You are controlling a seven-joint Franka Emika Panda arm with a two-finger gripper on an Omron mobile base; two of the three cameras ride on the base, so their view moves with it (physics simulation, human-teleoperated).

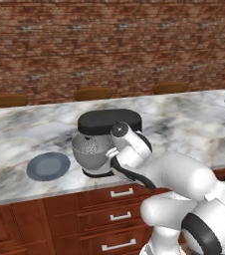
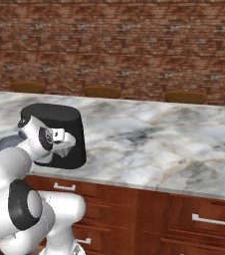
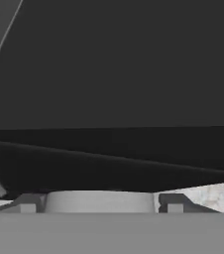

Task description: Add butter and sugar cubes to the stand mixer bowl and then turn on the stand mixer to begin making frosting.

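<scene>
We see the marble counter [image 1: 194, 124] running under a brick wall [image 1: 109, 45], wood drawers [image 1: 114, 216] below. The stand mixer [image 1: 109, 122] sits near the counter's front edge, black head over the stand mixer bowl [image 1: 89, 152], which is grey with speckled contents we can't identify. A blue-grey plate [image 1: 48, 166] lies just beside the bowl on its left. Our arm presses close against the mixer's side. The pincer [image 3: 100, 202] sits right at the black body; its fingertips [image 3: 28, 202] are spread apart with a pale silver round part between them, contact unclear. Butter not identifiable.
</scene>
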